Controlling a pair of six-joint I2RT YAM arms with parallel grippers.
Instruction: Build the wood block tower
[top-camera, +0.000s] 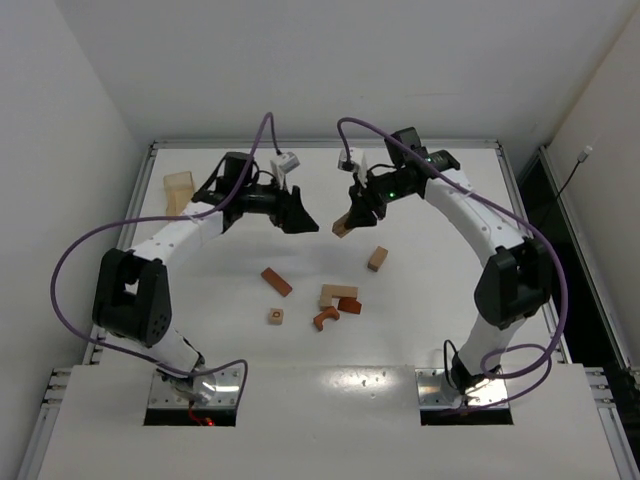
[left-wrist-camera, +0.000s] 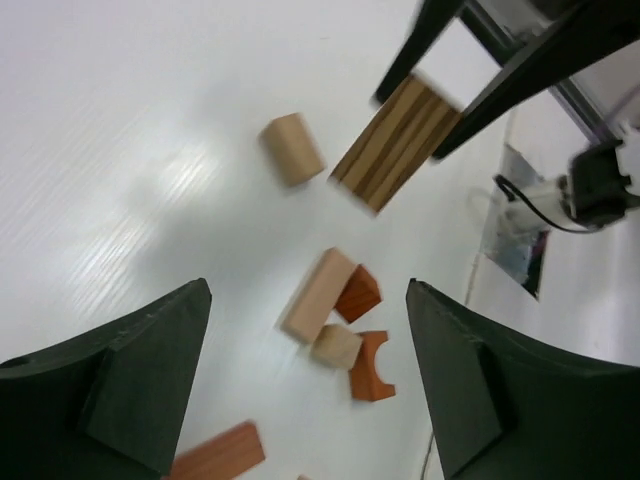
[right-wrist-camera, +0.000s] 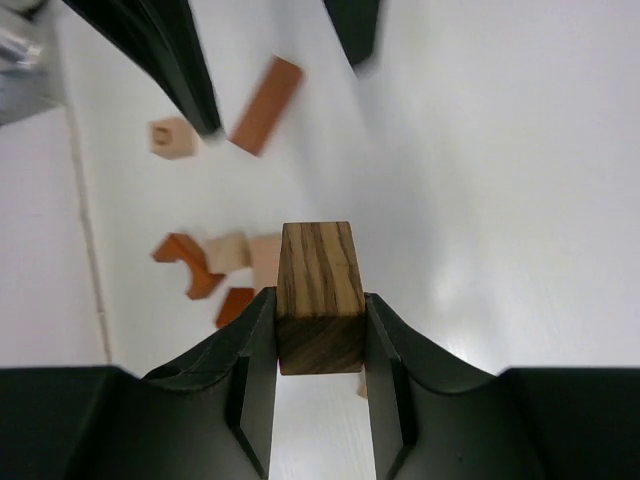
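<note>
- Unstacked tower blocks (top-camera: 338, 296) lie scattered mid-table; likely light, rigid and smooth, best pinched across flat parallel faces.
- The right gripper (right-wrist-camera: 320, 340) clamps a striped wooden block (right-wrist-camera: 319, 265) aloft by its sides.
- The left gripper (left-wrist-camera: 307, 298) gapes wide, empty.

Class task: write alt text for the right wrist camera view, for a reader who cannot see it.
The right gripper clamps a dark striped wooden block above a white table. Beyond lie a reddish-brown wooden arch, a reddish-brown bar, and pale tan blocks.
</note>
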